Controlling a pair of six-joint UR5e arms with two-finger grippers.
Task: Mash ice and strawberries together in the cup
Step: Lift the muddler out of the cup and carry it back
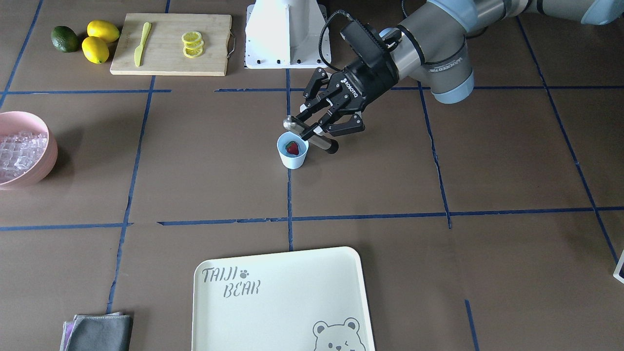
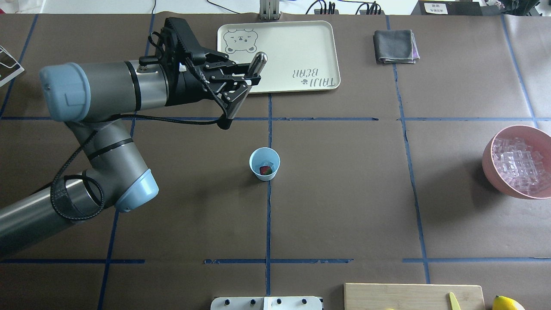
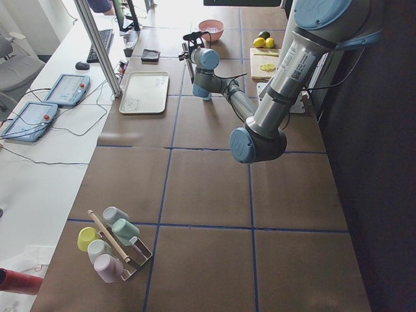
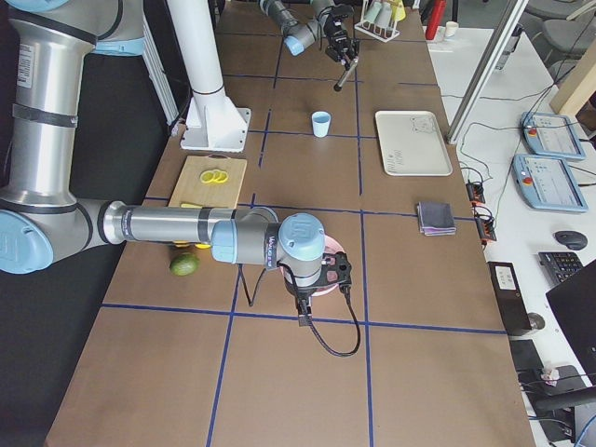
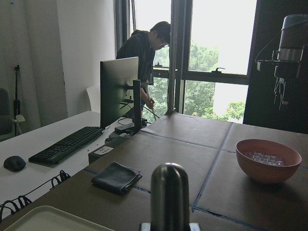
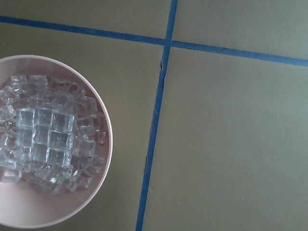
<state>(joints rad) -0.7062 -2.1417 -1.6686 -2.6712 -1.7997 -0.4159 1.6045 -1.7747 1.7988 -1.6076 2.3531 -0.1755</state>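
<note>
The light-blue cup [image 1: 293,157] [image 2: 256,160] stands at the table's middle. One red strawberry [image 1: 292,147] [image 2: 267,170] lies in it; I cannot tell if ice is in the cup. Ice [image 1: 18,151] [image 2: 516,163] [image 6: 43,144] fills the pink bowl [image 1: 46,161] [image 2: 495,172]. My left gripper [image 1: 312,129] [image 2: 245,84] is shut on a metal muddler [image 1: 322,142] [image 2: 257,62] [image 5: 169,192], held tilted in the air well above the cup and towards the tray. My right gripper [image 4: 312,279] hangs over the pink bowl; it is open.
A pale tray [image 1: 273,302] [image 2: 297,47] and a grey cloth [image 1: 97,331] [image 2: 394,46] lie on the operators' side. A cutting board [image 1: 209,44] with lemon slices and a knife, two lemons [image 1: 100,41] and a lime [image 1: 65,39] sit by the robot base [image 1: 285,34].
</note>
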